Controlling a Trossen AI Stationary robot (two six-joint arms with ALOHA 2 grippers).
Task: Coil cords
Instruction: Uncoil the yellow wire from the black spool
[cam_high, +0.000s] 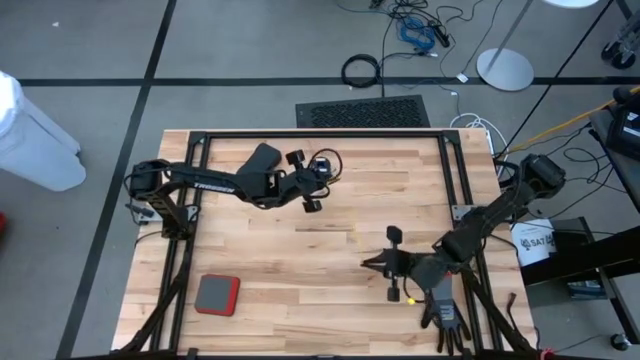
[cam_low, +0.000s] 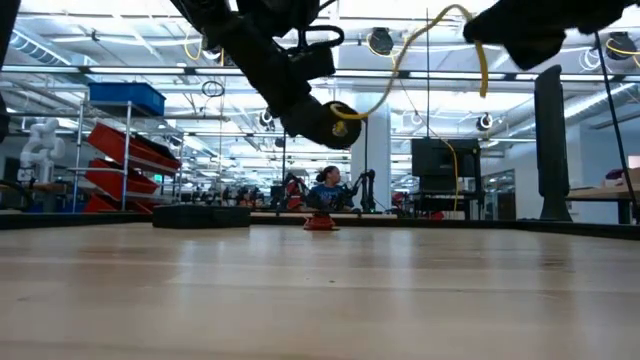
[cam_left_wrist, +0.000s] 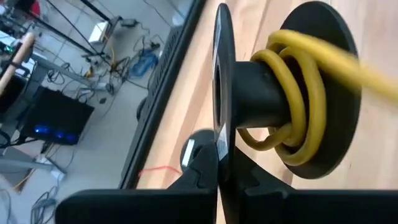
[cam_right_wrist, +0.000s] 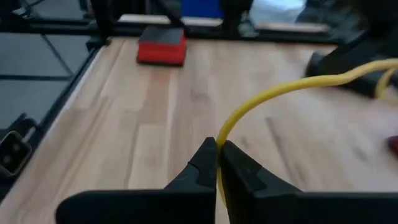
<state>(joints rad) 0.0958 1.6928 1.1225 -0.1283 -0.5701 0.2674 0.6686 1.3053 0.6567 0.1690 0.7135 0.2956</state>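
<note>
A small black reel has several turns of yellow cord on its hub. It hangs above the table's far middle, with my left gripper shut on it. From the reel the yellow cord arcs up and over to my right gripper. That gripper is shut on the cord above the table's near right. My left gripper pinches the rim of the reel's near flange between its two fingers, which lie across the rim's edge. The reel is lifted clear of the table with its hub about level. My right gripper pinches the yellow cord between its two fingertips. The cord is a single strand, clear of the table. It runs in a slack arc from the fingers to the reel. A short end hangs below the fingers.
A red and black block lies at the table's near left. A dark glove-like thing lies at the near edge below my right arm. A black frame rail runs along the table's sides.
</note>
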